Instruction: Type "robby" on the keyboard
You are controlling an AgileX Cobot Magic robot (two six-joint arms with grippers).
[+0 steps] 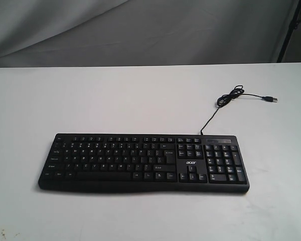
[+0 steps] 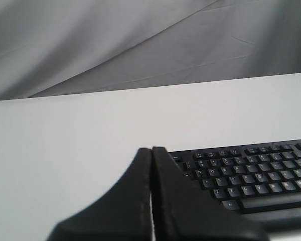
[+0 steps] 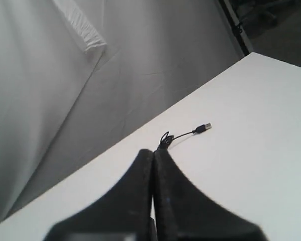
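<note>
The wide black keyboard [image 1: 143, 161] with white legends and a small "acer" logo lies flat near the front of the white table [image 1: 115, 100]. Its thin black USB cable [image 1: 231, 98] runs off the back right, coils once and ends in a loose plug. No arm shows in the exterior view. In the left wrist view my left gripper [image 2: 151, 149] is shut with nothing between its fingers, held above the table beside the keyboard [image 2: 251, 173], near its Esc end. In the right wrist view my right gripper [image 3: 154, 151] is shut and empty, with the cable's coil and plug [image 3: 183, 134] beyond its tips.
A grey cloth backdrop [image 1: 140, 30] hangs behind the table's far edge. A dark stand leg [image 1: 291, 25] shows at the back right, off the table.
</note>
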